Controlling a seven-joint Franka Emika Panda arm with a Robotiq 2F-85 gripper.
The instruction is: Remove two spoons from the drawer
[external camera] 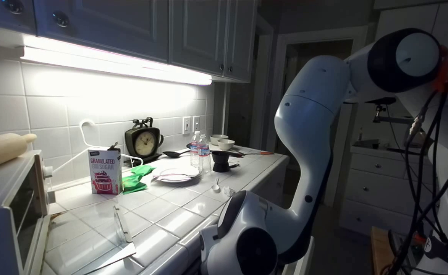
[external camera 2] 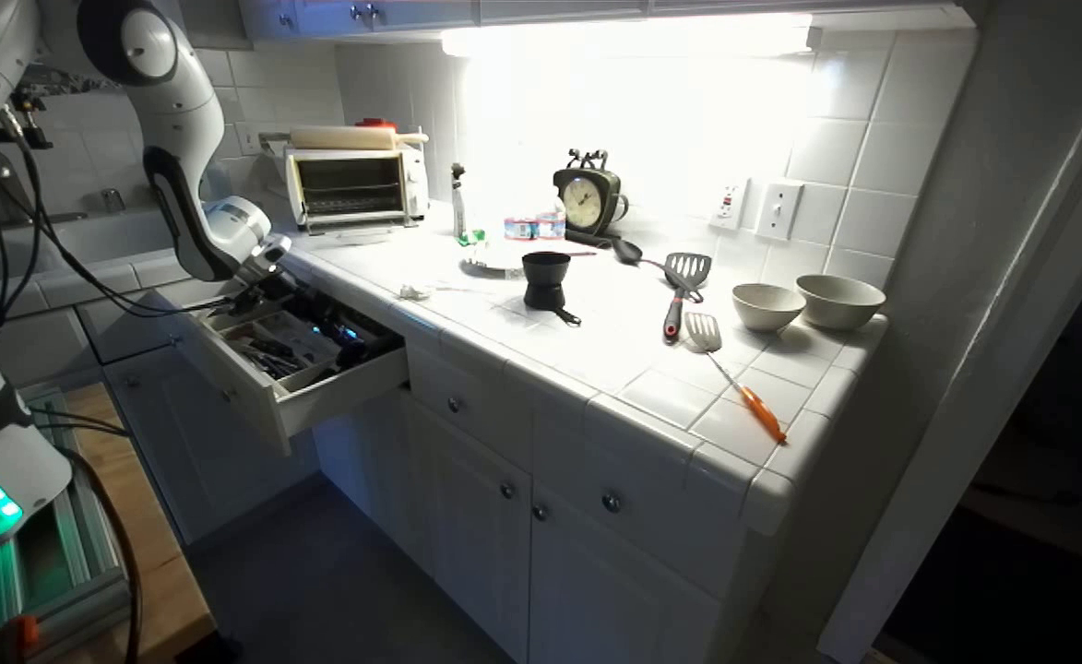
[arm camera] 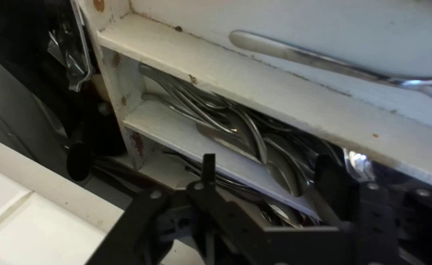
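The drawer (external camera 2: 250, 401) is pulled open under the counter in an exterior view, with cutlery in its compartments. In the wrist view, a pile of metal spoons (arm camera: 282, 167) and other cutlery lies in the middle compartment between white dividers. A single utensil (arm camera: 297, 55) lies in the upper compartment; its head is cut off by the frame. More dark cutlery (arm camera: 234, 184) lies in the lower compartment. My gripper (arm camera: 267, 165) is open over the middle compartment, its fingers wide apart with nothing held. In an exterior view my gripper (external camera 2: 250, 297) is at the drawer; it is out of view below the frame in the other.
The tiled counter edge (arm camera: 42, 221) lies beside the drawer. A small spoon-like scoop (external camera: 216, 186) and a crumpled clear item (external camera: 229, 191) lie on the counter. A toaster oven (external camera 2: 351, 189), a black stand (external camera 2: 546, 279), spatulas (external camera 2: 688, 267) and two bowls (external camera 2: 767, 307) stand farther along.
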